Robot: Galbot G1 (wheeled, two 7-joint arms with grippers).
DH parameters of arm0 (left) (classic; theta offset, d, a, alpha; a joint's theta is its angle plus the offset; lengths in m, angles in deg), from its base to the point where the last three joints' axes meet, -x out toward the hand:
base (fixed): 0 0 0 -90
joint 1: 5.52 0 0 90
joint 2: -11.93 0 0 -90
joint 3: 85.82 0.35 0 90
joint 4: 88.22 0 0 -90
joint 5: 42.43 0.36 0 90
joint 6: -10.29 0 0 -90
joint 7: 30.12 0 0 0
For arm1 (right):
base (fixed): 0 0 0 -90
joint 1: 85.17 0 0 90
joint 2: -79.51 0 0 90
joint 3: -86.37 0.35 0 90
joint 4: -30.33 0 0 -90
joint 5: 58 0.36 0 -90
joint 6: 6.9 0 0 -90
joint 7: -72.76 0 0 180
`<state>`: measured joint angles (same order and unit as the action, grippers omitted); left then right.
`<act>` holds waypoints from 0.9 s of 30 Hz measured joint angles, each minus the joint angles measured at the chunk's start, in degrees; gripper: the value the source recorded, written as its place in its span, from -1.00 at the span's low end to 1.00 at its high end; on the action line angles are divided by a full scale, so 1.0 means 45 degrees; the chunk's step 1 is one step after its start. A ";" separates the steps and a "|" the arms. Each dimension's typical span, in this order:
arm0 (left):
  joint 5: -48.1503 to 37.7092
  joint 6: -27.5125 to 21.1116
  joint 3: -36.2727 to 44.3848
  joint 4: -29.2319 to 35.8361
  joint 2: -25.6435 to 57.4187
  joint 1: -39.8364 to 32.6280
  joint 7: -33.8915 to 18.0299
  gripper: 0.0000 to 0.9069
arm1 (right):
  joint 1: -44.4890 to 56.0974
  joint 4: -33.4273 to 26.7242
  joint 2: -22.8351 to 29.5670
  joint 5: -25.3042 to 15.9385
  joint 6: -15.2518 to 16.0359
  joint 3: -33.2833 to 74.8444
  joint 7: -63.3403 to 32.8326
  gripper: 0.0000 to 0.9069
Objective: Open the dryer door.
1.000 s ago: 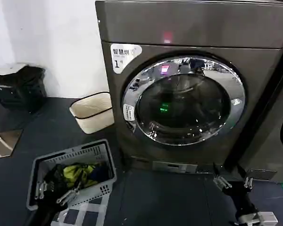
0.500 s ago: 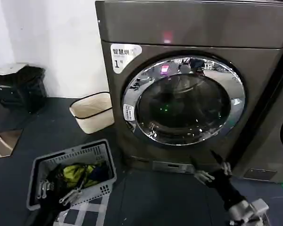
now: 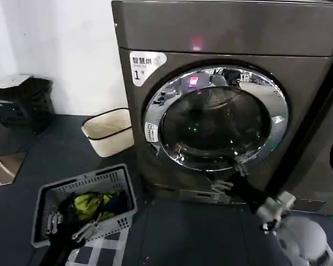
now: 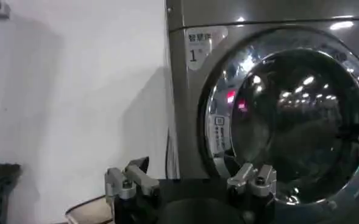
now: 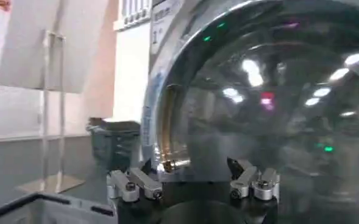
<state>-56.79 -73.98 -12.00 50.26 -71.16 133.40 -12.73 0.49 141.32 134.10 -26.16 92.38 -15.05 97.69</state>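
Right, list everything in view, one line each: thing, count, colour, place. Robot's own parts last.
dryer: one, dark grey-brown, centre, by the white wall.
dryer door: one, chrome ring around dark glass, shut, on the dryer's front.
sticker: one, white, marked "1", upper left of the door.
neighbouring machine: one, dark, right edge.
laundry basket: one, grey, floor at lower left, holding yellow-green and dark items.
bin: one, cream, floor left of the dryer.
left gripper: open, over the basket.
right gripper: open, at the door's lower rim.
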 joint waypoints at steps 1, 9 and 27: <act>-0.0005 0.0000 0.0001 0.0005 -0.0016 0.0020 0.0000 1.00 | -0.0351 -0.0217 0.0026 -0.0009 -0.0004 -0.0302 0.0021 1.00; 0.0001 0.0033 -0.0076 0.0079 -0.0130 0.0176 0.0008 1.00 | -0.2822 -0.2060 0.0592 -0.0049 -0.0018 -0.2403 -0.0008 1.00; 0.0121 -0.0129 -0.0108 0.0069 -0.0335 0.0183 0.0093 1.00 | -0.5485 -0.4688 0.2112 -0.0711 -0.0172 -0.4400 0.0060 1.00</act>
<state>-56.25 -74.57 -12.48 50.57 -72.67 134.23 -12.31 -24.19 120.23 143.60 -29.36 91.61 -34.86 97.96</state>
